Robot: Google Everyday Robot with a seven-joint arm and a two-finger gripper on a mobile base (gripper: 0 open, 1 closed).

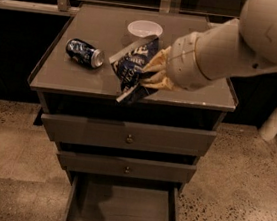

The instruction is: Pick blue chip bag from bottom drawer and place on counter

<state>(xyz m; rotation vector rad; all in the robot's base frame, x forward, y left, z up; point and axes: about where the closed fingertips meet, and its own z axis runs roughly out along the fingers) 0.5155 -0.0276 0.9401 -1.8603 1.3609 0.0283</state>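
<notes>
Above the worktop [67,76], near its front, the tool [154,76] is clamped on the bag [132,67] — likely light, crinkly, slippery foil; a crimped edge holds best.

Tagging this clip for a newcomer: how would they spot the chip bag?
Over the front of the flat grey-brown cabinet-top counter, the robot's tan gripper grips a crumpled dark navy foil chip bag with white edges. Unlike the smooth dark blue soda can lying to its left and the white bowl behind, it is wrinkled and held.
</notes>
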